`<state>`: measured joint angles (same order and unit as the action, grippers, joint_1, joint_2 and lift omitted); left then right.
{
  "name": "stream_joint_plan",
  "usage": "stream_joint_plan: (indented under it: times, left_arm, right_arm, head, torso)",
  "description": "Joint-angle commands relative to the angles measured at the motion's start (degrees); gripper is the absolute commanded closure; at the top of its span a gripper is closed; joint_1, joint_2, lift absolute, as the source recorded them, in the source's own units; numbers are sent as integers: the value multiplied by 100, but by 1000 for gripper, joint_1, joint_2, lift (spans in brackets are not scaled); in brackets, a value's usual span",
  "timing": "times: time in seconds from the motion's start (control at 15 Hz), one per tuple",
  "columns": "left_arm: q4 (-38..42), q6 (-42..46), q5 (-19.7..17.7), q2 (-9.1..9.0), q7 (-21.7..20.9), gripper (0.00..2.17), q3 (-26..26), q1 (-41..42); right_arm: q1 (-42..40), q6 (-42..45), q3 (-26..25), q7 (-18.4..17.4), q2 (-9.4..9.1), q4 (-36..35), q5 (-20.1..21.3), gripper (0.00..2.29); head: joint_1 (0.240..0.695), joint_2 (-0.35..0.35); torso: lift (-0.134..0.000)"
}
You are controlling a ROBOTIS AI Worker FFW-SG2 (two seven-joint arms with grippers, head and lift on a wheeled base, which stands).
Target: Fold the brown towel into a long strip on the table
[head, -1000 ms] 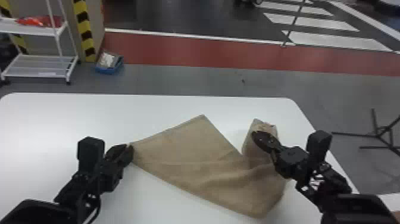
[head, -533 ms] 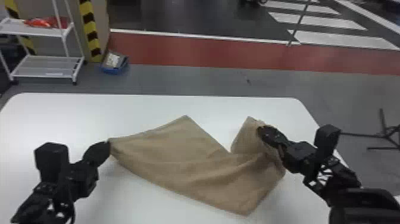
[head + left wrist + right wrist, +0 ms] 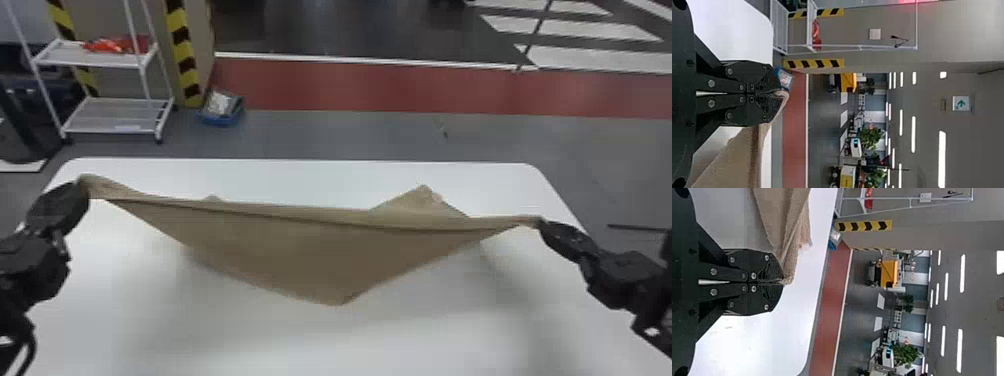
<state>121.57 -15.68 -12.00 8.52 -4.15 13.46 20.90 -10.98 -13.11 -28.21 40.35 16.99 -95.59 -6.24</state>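
Left gripper (image 3: 84,189): jaws pressed together on one corner of the brown towel (image 3: 300,245). Right gripper (image 3: 541,223): jaws pinching another corner. Wrist views agree: a bit of cloth pokes out at the tips of the left gripper (image 3: 781,94), and bunched folds run away from the tips of the right gripper (image 3: 781,282).

Towel spans the gap between the two, over the white surface (image 3: 250,340). Top edge pulled nearly straight with a crease along it, sagging slightly. Below that, cloth drops to a blunt point roughly midway, toward the robot. Can't tell if that point touches down. One peak of cloth sticks up behind the edge, nearer the right gripper; a smaller bump shows nearer the left. Soft shadows on the surface under it.

Past the far edge, on the left: white rack (image 3: 100,61) with a red item (image 3: 117,45) on its upper shelf, striped post (image 3: 184,55) next to it, blue tray (image 3: 220,119) on the grey floor (image 3: 340,135). Red strip (image 3: 400,87) crosses the floor behind.
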Motion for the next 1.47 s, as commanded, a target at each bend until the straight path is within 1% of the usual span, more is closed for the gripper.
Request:
stream_joint_plan:
  times: [0.0,0.13,0.2,0.33,0.4,0.47,0.53,0.6,0.67,0.73,0.8,0.93,1.0,1.07,1.13,1.2,1.27,1.33,1.4]
  left_arm:
    - [138,-10,-31,0,10,1717,148,37]
    - [200,8,-31,-9,10,1717,87,81]
    - [244,8,-31,-17,19,1713,52,89]
    - [341,60,-31,-44,28,1713,34,81]
    - [341,60,-48,-17,28,1713,34,-60]
    - [218,-168,-75,18,28,1713,52,-412]
    - [-81,-344,-118,71,28,1713,96,-860]
    - [-442,-344,-154,194,28,1713,69,-1273]
    - [-863,-344,-277,361,46,1713,60,-1748]
    - [-1320,-274,-444,528,142,1713,43,-2196]
    - [-1698,-186,-540,624,186,1713,34,-2556]
    - [-2278,236,-611,730,186,1713,-36,-3215]
    - [-2393,500,-742,791,195,1713,-107,-3382]
    - [-2349,535,-874,818,186,1713,-115,-3479]
    - [-2147,535,-1050,826,186,1713,-98,-3435]
    - [-1936,517,-1138,844,204,1713,-54,-3286]
    - [-1602,517,-1182,853,274,1713,-10,-2969]
    - [-1197,500,-1252,853,344,1713,25,-2486]
    - [-872,500,-1296,818,336,1713,104,-2029]
  right_arm:
    - [-238,31,-106,245,6,-21,79,1413]
    - [-291,31,-36,536,-3,-127,141,1413]
    - [-300,-4,-1,615,-12,-197,106,1413]
    - [-230,-57,79,623,-56,-452,-17,1413]
    - [-45,-233,140,623,-56,-504,-17,1413]
    - [377,-443,193,597,-56,-487,-17,1413]
    - [887,-496,219,597,-65,-241,9,1413]
    - [1326,-496,325,606,-56,84,44,1413]
    - [1853,-479,580,606,-3,462,193,1413]
    - [2337,-426,852,588,-3,823,431,1413]
    - [2724,-356,966,500,-21,1104,563,1413]
    - [3515,-303,984,465,14,1693,536,1413]
    - [3787,-320,993,465,102,1869,484,1413]
    - [3980,-320,975,465,173,1930,422,1413]
    - [3989,-373,940,465,225,1895,404,1413]
    - [3884,-426,878,483,269,1789,378,1413]
    - [3638,-426,738,562,366,1658,211,1413]
    - [3251,-461,659,659,524,1517,-44,1413]
    - [2908,-461,615,782,665,1499,-325,1413]
  head:
    - [695,-123]
    - [695,-114]
    - [695,-109]
    - [695,-95]
    - [695,-91]
    - [695,-86]
    - [695,-79]
    - [695,-63]
    - [691,-56]
    - [657,-44]
    - [629,-30]
    - [572,4]
    - [514,23]
    - [487,26]
    - [454,23]
    - [429,19]
    - [392,7]
    - [386,0]
    - [389,-6]
  torso:
    - [-110]
    - [-110]
    - [-110]
    - [-110]
    - [-110]
    - [-110]
    - [-110]
    - [-110]
    - [-110]
    - [-110]
    - [-110]
    - [-110]
    - [-110]
    - [-110]
    - [-110]
    - [-110]
    - [-110]
    - [-110]
    - [-110]
